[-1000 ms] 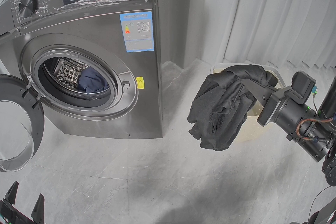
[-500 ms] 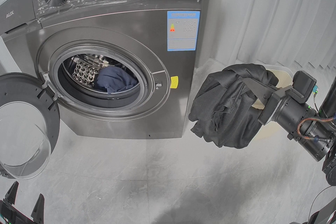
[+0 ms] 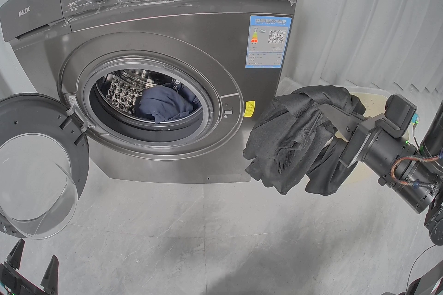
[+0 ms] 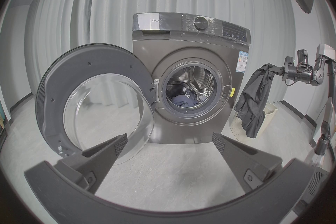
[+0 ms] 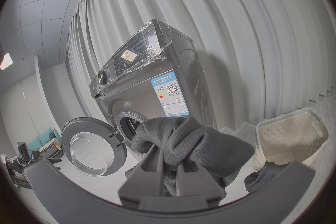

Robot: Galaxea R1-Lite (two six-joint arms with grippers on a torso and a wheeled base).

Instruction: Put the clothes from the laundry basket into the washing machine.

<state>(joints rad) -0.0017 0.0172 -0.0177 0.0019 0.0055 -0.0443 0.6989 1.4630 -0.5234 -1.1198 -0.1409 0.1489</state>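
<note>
A grey washing machine (image 3: 152, 33) stands with its round door (image 3: 37, 162) swung open to the left. A dark blue garment (image 3: 164, 103) lies inside the drum. My right gripper (image 3: 339, 116) is shut on a black garment (image 3: 288, 139), which hangs in the air to the right of the machine's front, above the floor. In the right wrist view the black garment (image 5: 196, 144) drapes over the shut fingers (image 5: 154, 172). The cream laundry basket (image 5: 292, 135) stands behind it by the curtain. My left gripper (image 4: 168, 146) is open, held in the air, facing the washing machine (image 4: 190, 77).
White curtains (image 3: 369, 10) hang behind the machine and basket. The open door (image 4: 94, 95) juts out over the floor on the left. Bare grey floor (image 3: 207, 236) lies in front of the machine.
The head camera has turned toward the washing machine, so it now shows further right in the picture. The black garment stays in my right gripper and hangs closer to the machine's front.
</note>
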